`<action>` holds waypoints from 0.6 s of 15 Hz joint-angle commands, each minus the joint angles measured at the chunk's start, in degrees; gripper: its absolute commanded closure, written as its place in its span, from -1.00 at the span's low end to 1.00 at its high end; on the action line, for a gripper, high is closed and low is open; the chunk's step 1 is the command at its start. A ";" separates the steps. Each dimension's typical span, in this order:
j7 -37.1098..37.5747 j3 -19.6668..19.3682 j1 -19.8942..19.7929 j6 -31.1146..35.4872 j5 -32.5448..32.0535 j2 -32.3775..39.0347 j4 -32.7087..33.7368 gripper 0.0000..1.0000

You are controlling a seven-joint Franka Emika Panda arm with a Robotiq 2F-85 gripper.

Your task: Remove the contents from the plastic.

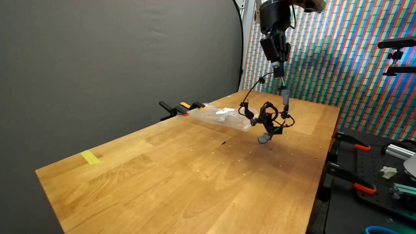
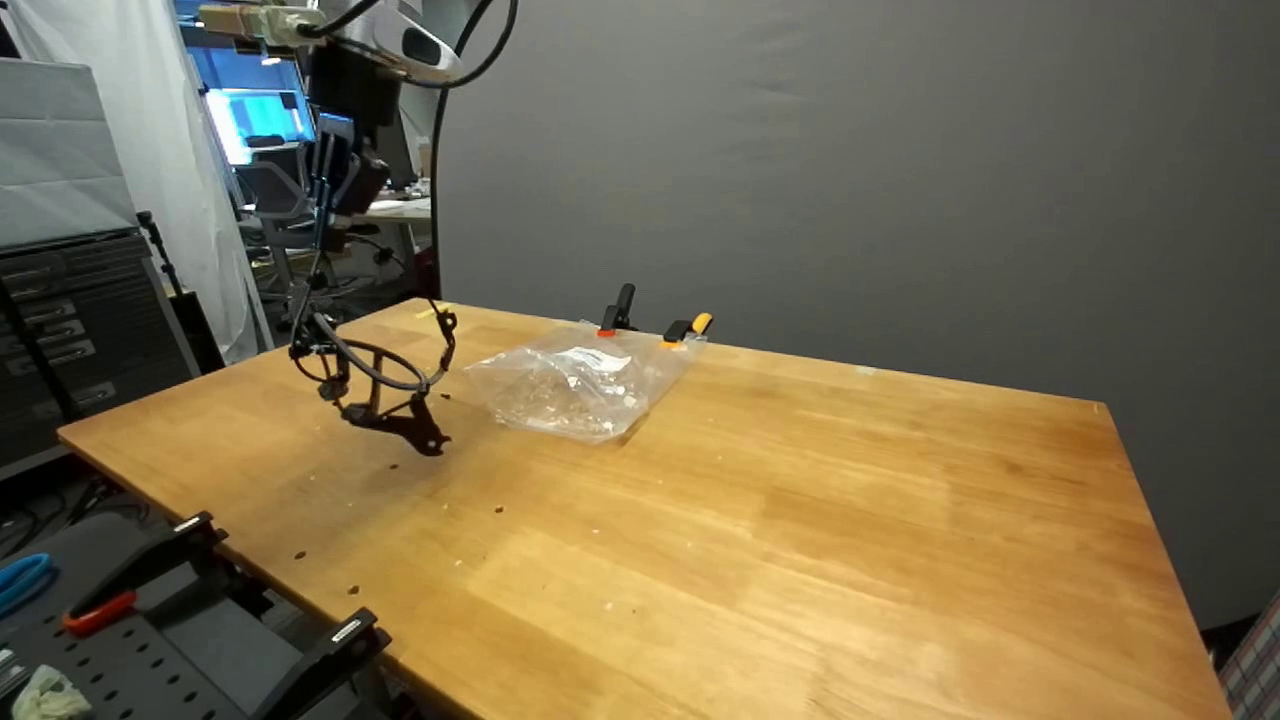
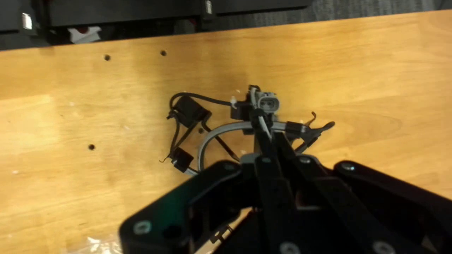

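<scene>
Fingers [image 3: 269, 169] clamped on the wiring harness [image 1: 267, 122], we are holding it over the surface [image 2: 850, 520], outside the clear plastic bag [image 2: 580, 385], and are judging it light, limp and snag-prone, best gripped just beside a grey connector [image 3: 268, 102].

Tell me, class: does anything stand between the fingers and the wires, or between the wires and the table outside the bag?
Nothing visible does. The fingers are closed on the wires, which hang outside the bag, over the table. Two clamps sit at the bag's edge, away from the wires.
</scene>
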 commanded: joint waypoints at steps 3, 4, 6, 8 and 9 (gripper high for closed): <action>-7.24 4.88 -0.62 18.33 13.32 5.33 1.42 0.97; -9.19 5.56 -0.65 23.48 15.12 7.34 1.28 0.97; -14.27 6.73 -1.00 33.69 17.99 11.02 0.77 0.97; -19.02 7.81 -1.95 41.33 22.09 14.12 -0.05 0.97; -21.41 8.49 -2.63 43.69 24.39 15.14 -0.39 0.97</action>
